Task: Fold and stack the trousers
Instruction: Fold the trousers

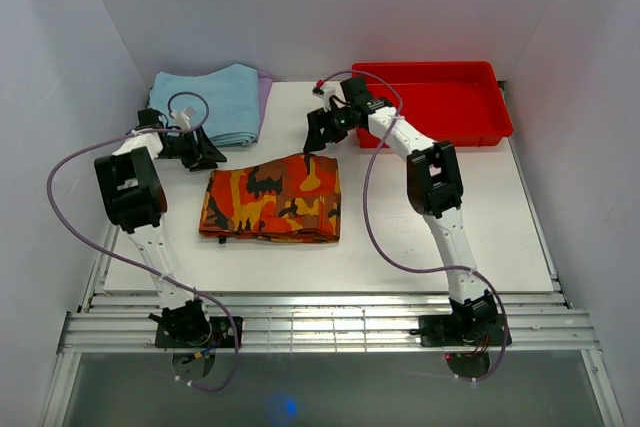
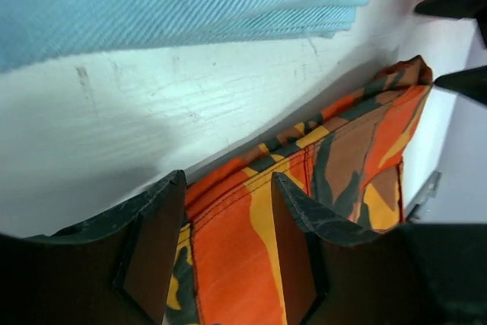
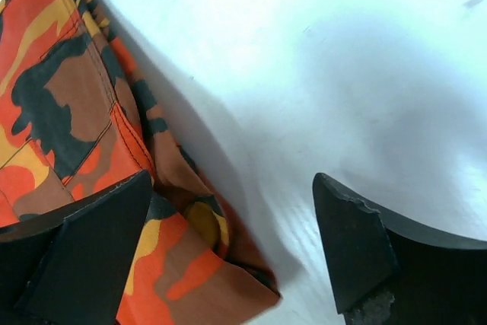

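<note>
- Trousers (image 1: 270, 197) lie folded in a rectangle mid-surface (image 1: 430, 247), near the folded light blue cloth (image 1: 215, 102).
- Risk, my read: a pinch that catches only the top layer at the far corners would peel the fold open, and uneven grips would skew it.
- Left end effector (image 2: 228, 188): spread partway, straddling the far edge, nothing pinched.
- Right end effector (image 3: 232, 188): spread wide, empty, over the far right corner.

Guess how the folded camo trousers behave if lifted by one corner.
Likely floppy: the trousers are soft cloth with loose layered edges, so a one-corner lift would probably unfold them. Probably light, since the fold lies thin. Pushed, the wrinkled corner suggests bunching rather than sliding.
</note>
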You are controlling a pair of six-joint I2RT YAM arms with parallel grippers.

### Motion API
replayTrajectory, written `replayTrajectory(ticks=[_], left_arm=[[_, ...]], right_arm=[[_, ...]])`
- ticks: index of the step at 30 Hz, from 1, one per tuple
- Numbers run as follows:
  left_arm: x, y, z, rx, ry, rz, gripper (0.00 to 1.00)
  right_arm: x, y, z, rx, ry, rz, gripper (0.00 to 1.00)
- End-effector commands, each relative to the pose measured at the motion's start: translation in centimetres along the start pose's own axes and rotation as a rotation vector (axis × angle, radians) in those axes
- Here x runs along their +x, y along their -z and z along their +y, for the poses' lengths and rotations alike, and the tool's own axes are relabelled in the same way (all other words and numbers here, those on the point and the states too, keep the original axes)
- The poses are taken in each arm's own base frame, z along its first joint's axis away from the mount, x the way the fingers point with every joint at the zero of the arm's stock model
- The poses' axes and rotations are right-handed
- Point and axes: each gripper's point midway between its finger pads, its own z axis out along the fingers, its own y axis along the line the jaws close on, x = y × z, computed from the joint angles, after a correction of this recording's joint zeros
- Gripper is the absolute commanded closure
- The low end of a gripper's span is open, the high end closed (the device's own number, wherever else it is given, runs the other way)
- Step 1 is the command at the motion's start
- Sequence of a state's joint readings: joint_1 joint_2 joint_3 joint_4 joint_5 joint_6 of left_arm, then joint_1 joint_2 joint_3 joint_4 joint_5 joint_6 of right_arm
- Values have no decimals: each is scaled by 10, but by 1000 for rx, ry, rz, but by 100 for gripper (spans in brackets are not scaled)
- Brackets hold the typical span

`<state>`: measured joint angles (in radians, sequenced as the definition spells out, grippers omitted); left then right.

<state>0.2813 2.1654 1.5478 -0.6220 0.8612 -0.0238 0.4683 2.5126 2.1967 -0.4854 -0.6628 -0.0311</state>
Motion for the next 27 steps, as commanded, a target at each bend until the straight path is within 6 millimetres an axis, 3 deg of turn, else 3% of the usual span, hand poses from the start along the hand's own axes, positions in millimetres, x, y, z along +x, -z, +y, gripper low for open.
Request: replayTrajectory(ticks=[1,2,3,4,5,6,7,8,9,11,12,14,16,21,22,24,27], left_arm=[[-21,27,-16,-36,-146,-48,40],[-19,40,-33,-21,-207,-65,39],[-15,47,-41,-15,-227,-70,39],[-8,53,-49,-8,-240,-66,38],[8,55,-51,1,-227,-45,38],[12,67,-66,4,-263,-63,37],[24,71,-71,11,-247,-43,36],[31,74,-75,12,-242,-38,35],[46,81,-82,12,-235,-39,34],[59,86,-89,9,-228,-43,33],[74,86,-89,11,-206,-33,32],[81,96,-101,2,-216,-69,13],[97,100,-103,-13,-196,-72,2],[120,104,-86,-84,-76,-41,2],[125,105,-86,-60,-45,-40,2],[133,105,-83,-32,27,-51,2],[139,110,-69,-46,136,-68,2]], right_arm=[[-71,54,4,108,157,-145,8],[-68,61,9,99,168,-138,9],[-82,83,32,87,203,-167,11],[-77,89,50,25,208,-161,12],[-52,87,59,-14,169,-113,13],[-50,101,82,-48,186,-108,17],[-36,102,97,-93,186,-78,19],[-8,94,109,-124,176,-11,20],[7,101,125,-144,220,30,21],[39,93,146,-183,259,100,23],[70,93,149,-190,243,153,23],[98,85,153,-195,251,197,25],[132,79,148,-188,197,270,29],[181,55,121,-119,109,414,32],[183,53,111,-74,110,431,32],[168,47,99,-30,122,412,32],[122,55,104,13,163,319,19]])
